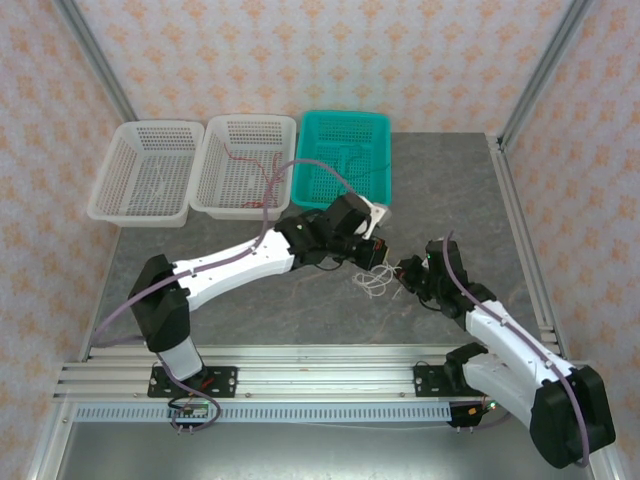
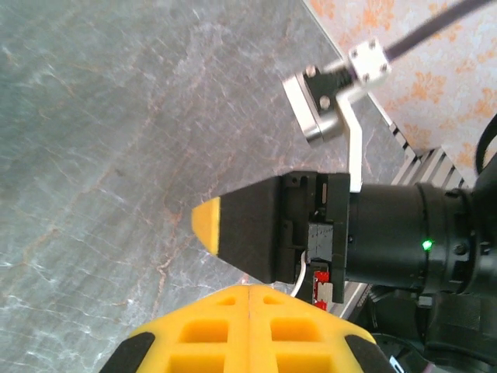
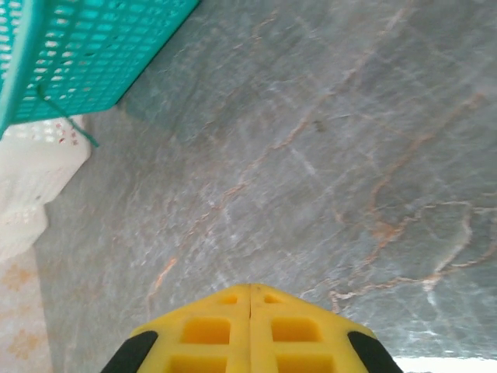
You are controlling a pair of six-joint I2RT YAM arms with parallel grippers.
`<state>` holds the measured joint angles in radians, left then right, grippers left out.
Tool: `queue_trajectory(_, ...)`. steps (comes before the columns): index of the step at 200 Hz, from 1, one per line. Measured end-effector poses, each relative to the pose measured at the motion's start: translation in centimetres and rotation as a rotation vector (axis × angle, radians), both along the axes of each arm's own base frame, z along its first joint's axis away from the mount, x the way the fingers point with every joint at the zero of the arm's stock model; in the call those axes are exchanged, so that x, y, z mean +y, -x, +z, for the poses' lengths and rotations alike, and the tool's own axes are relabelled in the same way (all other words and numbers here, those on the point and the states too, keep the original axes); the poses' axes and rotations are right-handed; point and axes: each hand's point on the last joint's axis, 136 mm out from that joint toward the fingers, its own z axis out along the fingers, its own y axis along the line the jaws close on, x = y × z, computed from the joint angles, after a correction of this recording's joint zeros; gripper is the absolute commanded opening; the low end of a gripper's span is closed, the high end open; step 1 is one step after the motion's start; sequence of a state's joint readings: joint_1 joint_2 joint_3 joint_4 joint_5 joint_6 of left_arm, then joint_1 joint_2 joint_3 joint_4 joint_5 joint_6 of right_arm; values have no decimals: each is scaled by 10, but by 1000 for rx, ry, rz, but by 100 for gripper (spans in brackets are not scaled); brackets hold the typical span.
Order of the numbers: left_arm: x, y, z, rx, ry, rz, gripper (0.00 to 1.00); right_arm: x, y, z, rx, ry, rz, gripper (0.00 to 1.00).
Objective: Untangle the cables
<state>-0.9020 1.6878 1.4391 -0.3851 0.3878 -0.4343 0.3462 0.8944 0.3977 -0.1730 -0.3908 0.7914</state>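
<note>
Left gripper (image 2: 248, 291): yellow fingers pressed together, closed. Right gripper (image 3: 250, 289): closed too (seam tight, nothing visible in it). Cables (image 1: 372, 283): whitish loops on grey table (image 1: 250, 310), mid-table, between the two grippers, just nearer than their tips; whether either holds them, cannot tell. Teal basket (image 1: 312, 190) at far edge, two white baskets (image 1: 200, 205) to its left.

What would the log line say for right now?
left gripper shut | right gripper shut | white cables on table by both
</note>
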Motion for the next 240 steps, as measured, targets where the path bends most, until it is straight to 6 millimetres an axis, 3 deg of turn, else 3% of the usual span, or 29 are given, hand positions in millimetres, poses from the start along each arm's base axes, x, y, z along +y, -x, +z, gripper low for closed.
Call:
queue_trajectory(23,14,-14,18,-32,16,56,0,-12,6,-9,9,45,-34,4)
queue_trajectory(41,22,-26,29,-57,24,92,0,-18,7,3,-59,79,-30,4)
queue_trajectory(71,30,-34,29,-60,15,122,0,-37,7,27,-154,211,-28,0)
queue_trajectory(90,41,-43,27,-56,10,150,0,-55,9,21,-118,289,-90,0)
queue_trajectory(132,113,-69,36,-68,-16,313,0,-108,25,-5,46,331,-384,0)
queue_trajectory(173,167,-56,47,-104,-25,400,0,-162,41,3,96,380,-654,0)
queue_trajectory(201,194,-48,29,-81,-59,452,0,-192,50,14,116,384,-814,0)
queue_trajectory(240,229,-41,8,-42,-110,531,0,-215,67,10,174,390,-945,0)
